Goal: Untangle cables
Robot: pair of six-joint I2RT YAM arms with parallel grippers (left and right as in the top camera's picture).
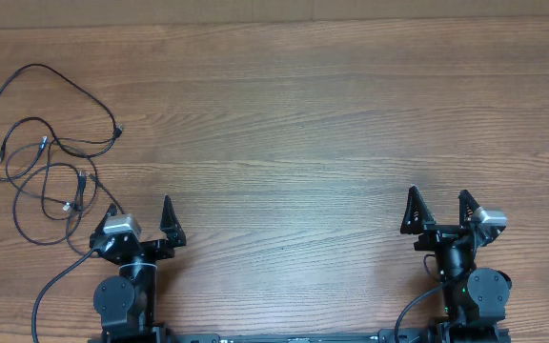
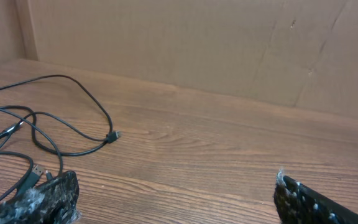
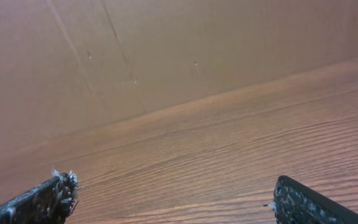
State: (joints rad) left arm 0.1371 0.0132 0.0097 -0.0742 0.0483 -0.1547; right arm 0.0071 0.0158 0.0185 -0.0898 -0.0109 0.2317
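Note:
A tangle of thin black cables (image 1: 46,152) with small plug ends lies at the far left of the wooden table, loops crossing one another. In the left wrist view the cables (image 2: 48,134) lie to the left, one plug end (image 2: 114,135) pointing right. My left gripper (image 1: 141,211) is open and empty near the front edge, just right of the tangle's lower loops; its fingers show wide apart in the left wrist view (image 2: 176,193). My right gripper (image 1: 438,202) is open and empty at the front right, far from the cables; it also shows in the right wrist view (image 3: 173,190).
A cardboard wall (image 2: 197,43) stands along the table's far side, also seen in the right wrist view (image 3: 166,50). The wooden table (image 1: 294,133) stretches between the two arms. Thicker arm cables (image 1: 50,286) run by the left base.

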